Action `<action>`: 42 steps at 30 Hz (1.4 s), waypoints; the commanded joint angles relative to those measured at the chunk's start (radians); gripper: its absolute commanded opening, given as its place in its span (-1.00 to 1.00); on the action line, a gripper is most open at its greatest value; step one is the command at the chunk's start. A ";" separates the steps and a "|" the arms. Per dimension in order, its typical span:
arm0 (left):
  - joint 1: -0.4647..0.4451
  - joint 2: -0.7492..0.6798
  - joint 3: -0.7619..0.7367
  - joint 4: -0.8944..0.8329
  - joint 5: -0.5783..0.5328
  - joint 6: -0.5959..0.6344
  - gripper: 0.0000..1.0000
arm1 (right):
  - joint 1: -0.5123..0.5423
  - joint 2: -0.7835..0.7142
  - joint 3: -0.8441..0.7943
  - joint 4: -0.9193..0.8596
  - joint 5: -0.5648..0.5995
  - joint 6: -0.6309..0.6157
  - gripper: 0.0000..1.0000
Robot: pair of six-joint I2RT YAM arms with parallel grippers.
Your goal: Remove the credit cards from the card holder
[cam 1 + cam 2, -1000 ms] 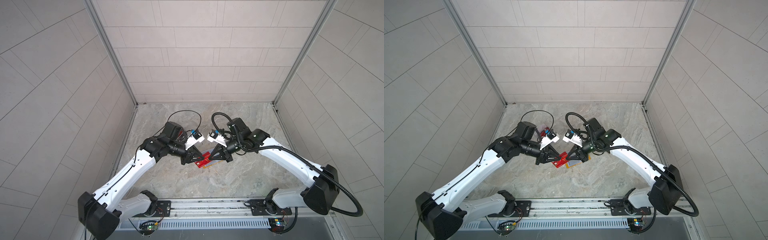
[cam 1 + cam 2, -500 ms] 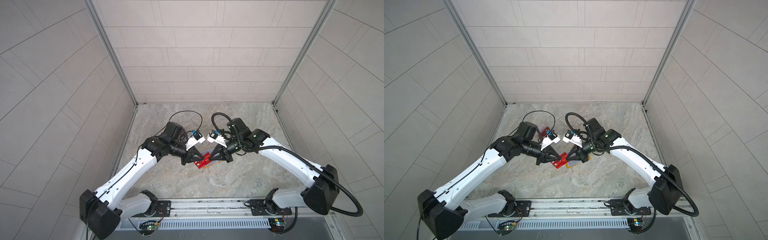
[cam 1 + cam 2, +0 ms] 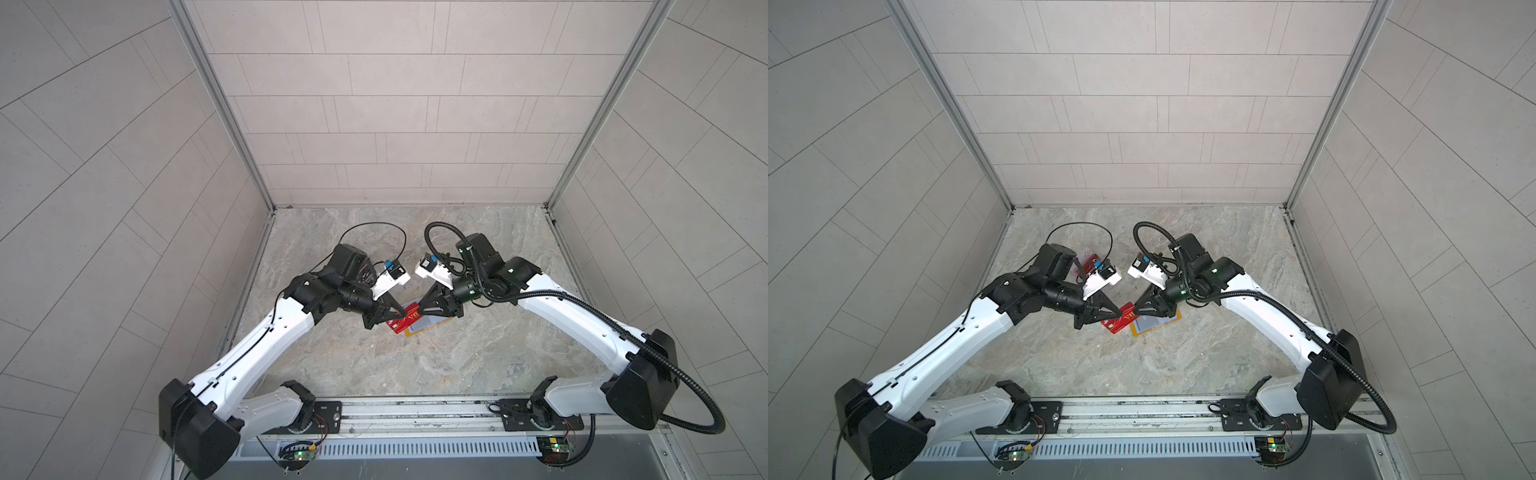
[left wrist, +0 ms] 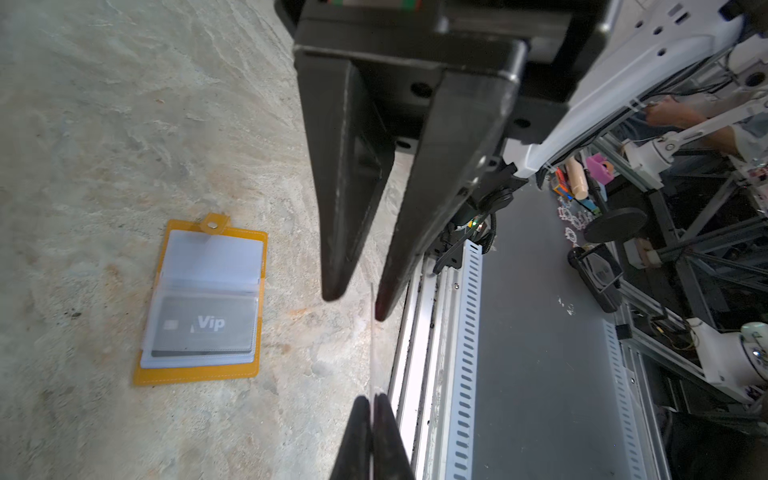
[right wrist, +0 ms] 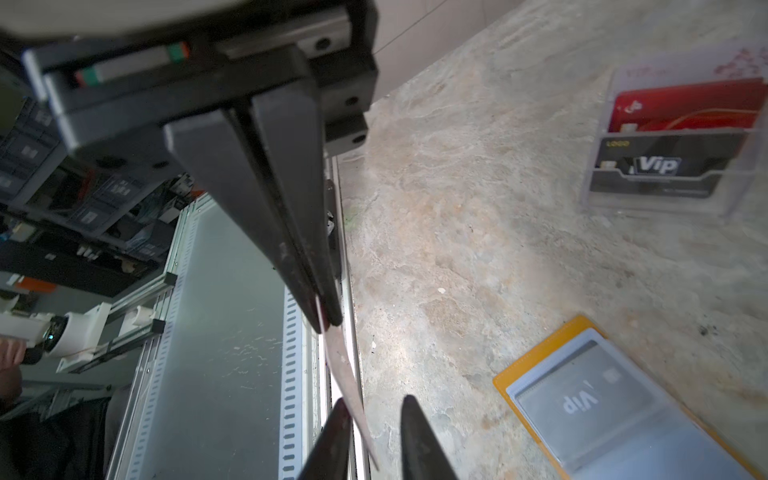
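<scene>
The mustard-yellow card holder (image 3: 430, 330) (image 3: 1154, 327) lies open on the stone floor, with a grey "Vip" card (image 4: 205, 324) (image 5: 582, 399) in its clear sleeve. Just left of it a red credit card (image 3: 405, 322) (image 3: 1121, 324) is held above the floor. My left gripper (image 3: 401, 312) (image 4: 371, 400) is shut on that card's edge. My right gripper (image 3: 419, 309) (image 5: 375, 400) faces it tip to tip, open. The card's (image 5: 345, 374) far end still lies between its fingers, against one of them.
A clear plastic box (image 5: 673, 141) (image 3: 1090, 259) stands behind the left arm with a red card, a black "Vip" card and a whitish one in it. The metal rail (image 3: 415, 415) runs along the front edge. Tiled walls close in three sides.
My left gripper has shut on the red card. My right gripper, which was shut on it, has opened. Both arms stay almost in place.
</scene>
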 commanded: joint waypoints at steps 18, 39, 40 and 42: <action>0.061 0.046 0.041 0.018 -0.577 -0.022 -1.00 | -0.045 -0.020 -0.101 0.135 0.423 0.197 0.02; 0.264 0.289 0.060 0.235 -0.684 0.149 -1.00 | -0.082 -0.094 -0.159 0.135 0.627 0.249 0.66; 0.271 0.291 0.055 0.251 -0.683 0.167 -1.00 | -0.081 -0.095 -0.162 0.138 0.627 0.251 0.65; 0.287 0.297 0.044 0.288 -0.675 0.181 -1.00 | -0.082 -0.099 -0.171 0.146 0.628 0.258 0.65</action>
